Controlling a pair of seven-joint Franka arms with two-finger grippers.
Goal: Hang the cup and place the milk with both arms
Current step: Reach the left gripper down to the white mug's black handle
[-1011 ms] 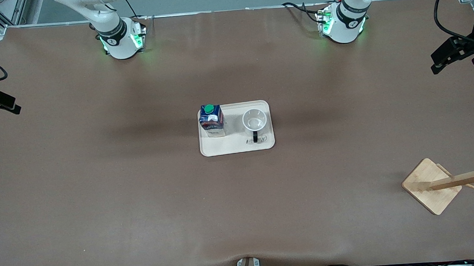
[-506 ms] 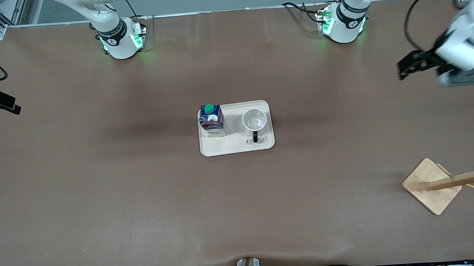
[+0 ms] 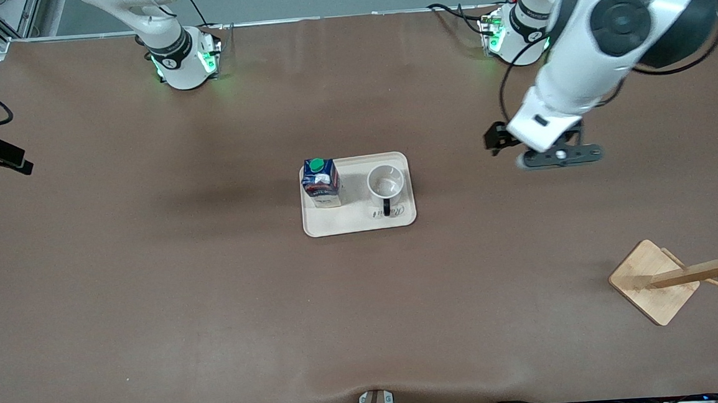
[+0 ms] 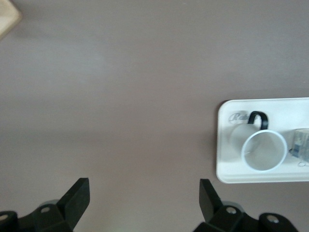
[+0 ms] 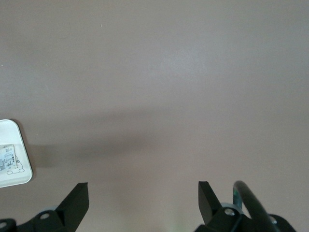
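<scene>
While the cup (image 3: 386, 183) and the milk (image 3: 321, 182) stand upright side by side on a cream tray (image 3: 360, 223) in the middle of the brown counter (image 3: 215, 297), both pincers are empty. On the tray, the milk takes the corner toward the right arm's end, its green cap up; the cup sits toward the left arm's end, mouth up, its black handle pointing toward the front camera. The two do not touch.

The left pincer (image 4: 144, 199) hangs released over bare counter, off the tray's edge toward the left arm's end; its wrist view shows the black fingers (image 4: 77, 200) spread wide with nothing between them, and the cup (image 4: 263, 150) on the tray (image 4: 224, 145) off to one side. The left arm reaches out from its base toward the tray.

The right pincer (image 5: 143, 199) is also released, fingers (image 5: 76, 200) wide apart over bare counter, with only a corner of the tray (image 5: 19, 171) showing in its wrist view. The right arm waits, well off the tray toward its own end of the counter.

A wooden cup rack (image 3: 681, 275) stands nearer to the front camera than the tray, toward the left arm's end of the counter and well apart from it.
</scene>
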